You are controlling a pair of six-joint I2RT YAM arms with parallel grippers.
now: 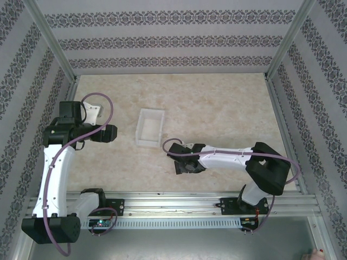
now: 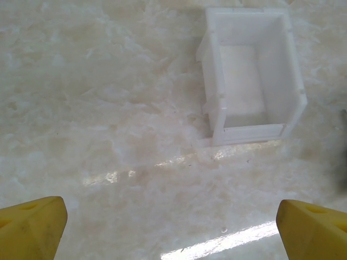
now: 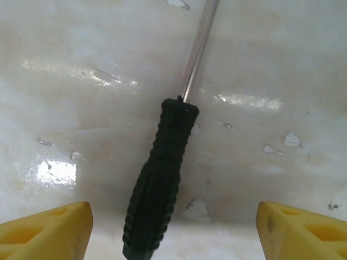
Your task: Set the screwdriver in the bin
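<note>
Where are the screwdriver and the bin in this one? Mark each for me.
screwdriver [image 3: 160, 179], right wrist view, on the middle of its black handle.
bin [image 2: 248, 133], left wrist view, on the wall nearest the camera.

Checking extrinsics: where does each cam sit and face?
Top external: above and behind the bases, looking down on the table; left arm and right arm show.
Left wrist: on the left arm, angled down at the bin; yellow tips of the left gripper at bottom corners.
Right wrist: on the right arm, down on the screwdriver between the tips of the open right gripper.
Shared: bin, in top and left wrist.
</note>
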